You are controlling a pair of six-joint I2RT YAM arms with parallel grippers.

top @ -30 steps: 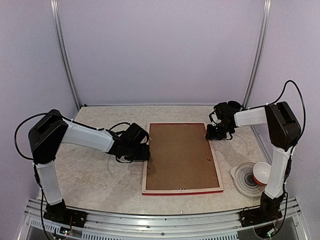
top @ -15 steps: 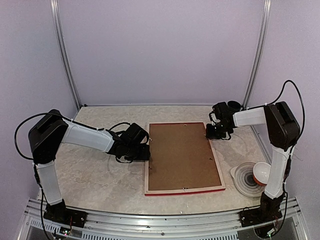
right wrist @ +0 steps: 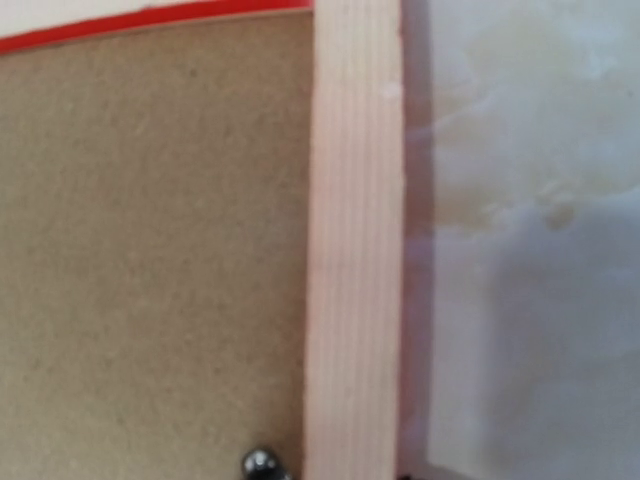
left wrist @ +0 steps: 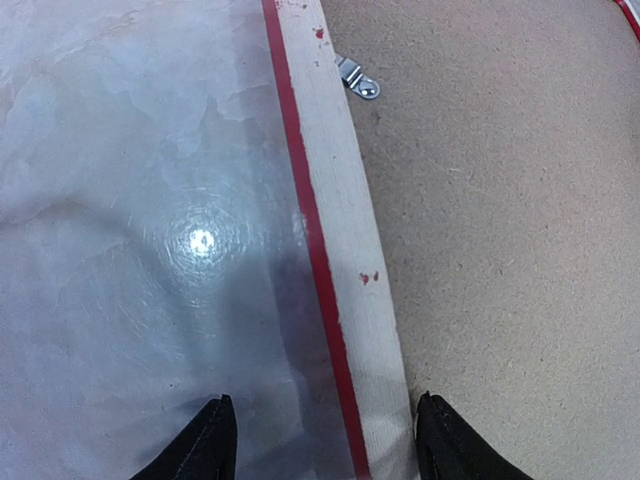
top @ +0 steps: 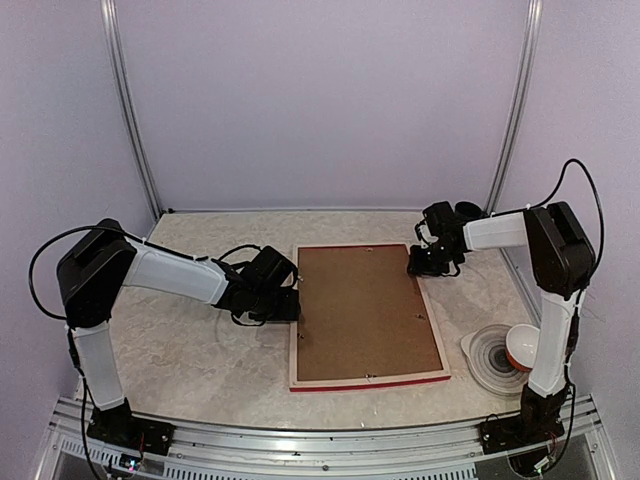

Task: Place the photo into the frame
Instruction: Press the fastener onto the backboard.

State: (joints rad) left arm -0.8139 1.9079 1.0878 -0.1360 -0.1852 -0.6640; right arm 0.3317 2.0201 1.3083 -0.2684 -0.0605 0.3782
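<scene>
The frame point(top: 294, 340) lies face down mid-table, pale wood back up, red edge showing, with a brown backing board point(top: 365, 310) set in it. The photo is hidden. My left gripper point(top: 292, 300) is low at the frame's left rail. In the left wrist view it point(left wrist: 325, 445) is open, its fingertips point(left wrist: 215, 445) straddling the rail point(left wrist: 350, 230), the right one against its inner edge, beside the board point(left wrist: 500, 200). My right gripper point(top: 420, 265) hovers at the frame's far right corner. Its wrist view shows the rail point(right wrist: 355, 250), board and table, not the fingers.
A red-and-white bowl point(top: 522, 345) sits on a grey ringed plate point(top: 490, 360) at the near right, close to the right arm's base. Small metal tabs point(left wrist: 358, 80) hold the board. Lilac walls and metal posts point(top: 130, 110) enclose the table.
The frame's near end has slid a little to the right. My right gripper has edged left onto the frame's far right corner. The left arm has stayed put.
</scene>
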